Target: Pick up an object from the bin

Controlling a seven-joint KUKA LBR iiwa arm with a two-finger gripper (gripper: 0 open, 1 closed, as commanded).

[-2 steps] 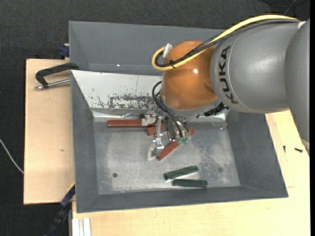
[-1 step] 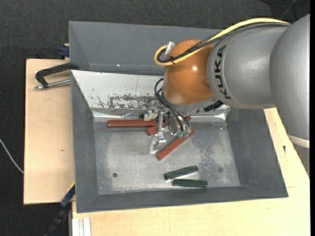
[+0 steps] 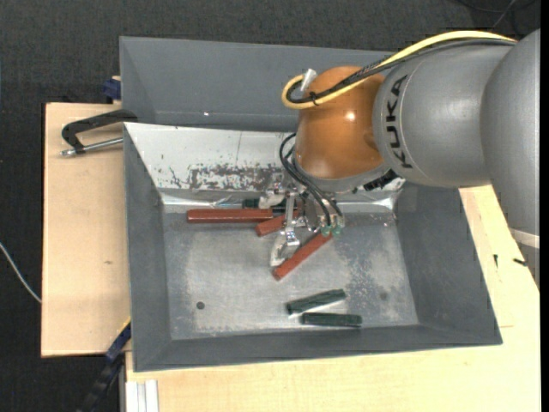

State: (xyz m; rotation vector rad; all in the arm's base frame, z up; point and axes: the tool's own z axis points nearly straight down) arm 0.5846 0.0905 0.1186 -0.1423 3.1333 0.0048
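My gripper hangs below the arm's orange cover, low in the middle of the bin. It is right over separate red stick-shaped pieces. One red piece runs left along the bin's back wall. Another red piece slants down to the front left from under the gripper. A third, short red piece lies between the two by the gripper. Two dark green stick-shaped pieces lie near the front wall, one tilted and one lying flat just below it.
The arm and its orange cover hide the bin's back right part. A small dark speck lies on the floor at the front left. The bin's walls slope up steeply on all sides.
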